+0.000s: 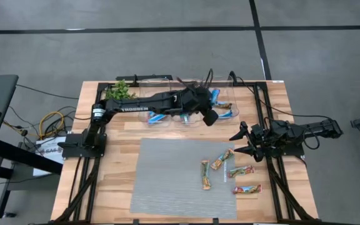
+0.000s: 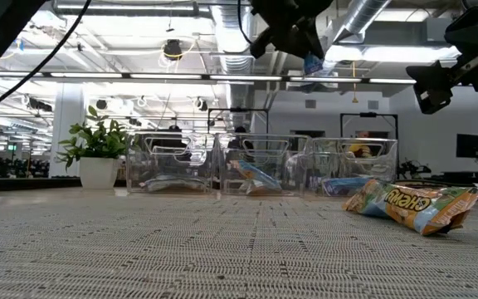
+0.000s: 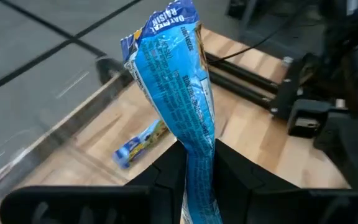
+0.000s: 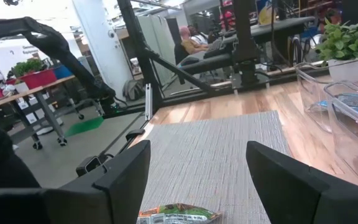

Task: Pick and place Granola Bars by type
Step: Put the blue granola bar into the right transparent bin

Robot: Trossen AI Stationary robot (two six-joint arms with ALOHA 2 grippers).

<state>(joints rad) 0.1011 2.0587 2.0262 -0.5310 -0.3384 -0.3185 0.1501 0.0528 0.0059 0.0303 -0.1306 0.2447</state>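
Note:
My left gripper hangs above the clear bins at the table's far side, shut on a bright blue granola bar. That bar also shows high up in the low view. More blue bars lie in the bins. Several tan bars lie flat on the grey mat. One of them lies just in front of my right gripper. The right gripper stands open at the table's right side, with nothing between its fingers. My left gripper pinches the blue bar near one end between its two fingers. The fingers slant down toward the table's right. The rest of the wrapper sticks out past the fingertips, lifted clear above the bins.
A potted green plant stands at the far left next to the row of three clear bins. Black frame rails run along both sides of the wooden table. Cables lie off the table's left edge.

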